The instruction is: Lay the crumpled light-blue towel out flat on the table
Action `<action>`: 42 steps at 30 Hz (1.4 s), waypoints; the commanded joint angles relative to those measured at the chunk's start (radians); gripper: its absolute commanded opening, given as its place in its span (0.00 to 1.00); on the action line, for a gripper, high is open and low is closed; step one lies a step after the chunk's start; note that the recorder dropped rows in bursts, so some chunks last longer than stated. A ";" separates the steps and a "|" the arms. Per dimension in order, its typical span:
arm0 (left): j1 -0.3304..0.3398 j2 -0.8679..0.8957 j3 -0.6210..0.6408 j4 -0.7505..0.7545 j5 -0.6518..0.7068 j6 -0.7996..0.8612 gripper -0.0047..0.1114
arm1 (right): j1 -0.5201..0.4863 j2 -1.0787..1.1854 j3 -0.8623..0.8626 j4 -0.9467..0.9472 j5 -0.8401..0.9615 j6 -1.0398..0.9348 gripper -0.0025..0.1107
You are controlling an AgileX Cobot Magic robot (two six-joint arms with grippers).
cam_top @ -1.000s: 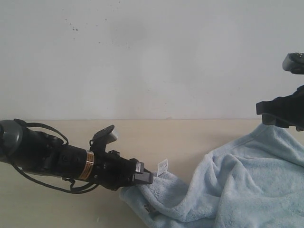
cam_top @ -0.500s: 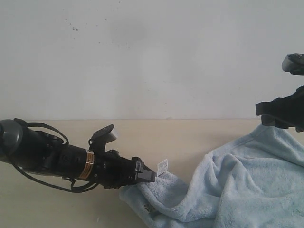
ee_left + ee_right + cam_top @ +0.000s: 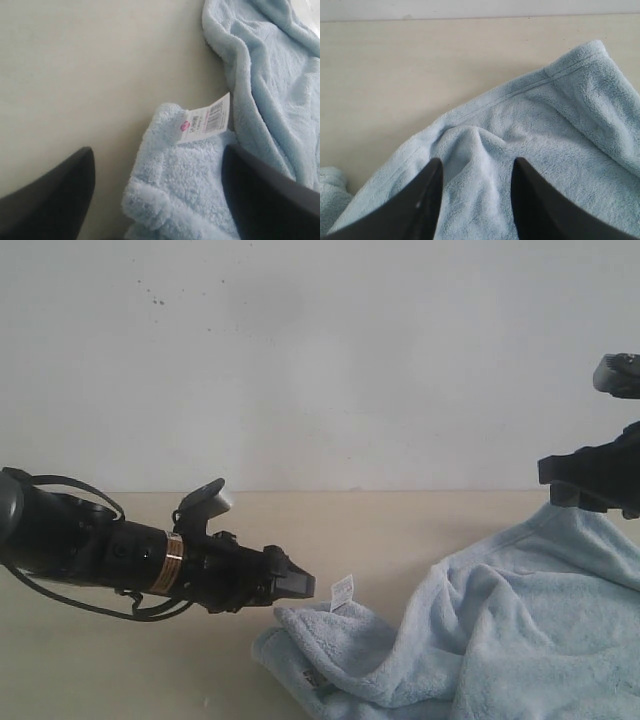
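Observation:
The light-blue towel (image 3: 500,630) lies rumpled on the beige table (image 3: 400,525), from the front middle to the right edge. Its left corner (image 3: 175,185) is folded over and carries a white tag (image 3: 343,592). My left gripper (image 3: 305,585) hovers just left of that corner, open, with nothing between its fingers. In the left wrist view the corner and tag (image 3: 205,120) lie under the wide gap of the left gripper (image 3: 159,152). My right gripper (image 3: 476,167) hovers well above the towel's far right part, its fingers part open with nothing between them.
A white wall (image 3: 320,360) rises behind the table's back edge. Bare table surface (image 3: 75,75) lies left of and behind the towel. The towel's hemmed far corner (image 3: 592,50) rests flat near the back edge.
My left gripper has opened, let go of the towel's tagged corner and drawn back up and to the left. The corner now rests on the table. The right arm has not moved.

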 commanded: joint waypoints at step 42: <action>0.009 -0.161 0.037 0.209 -0.009 -0.242 0.61 | -0.001 -0.007 -0.001 0.010 0.027 -0.006 0.39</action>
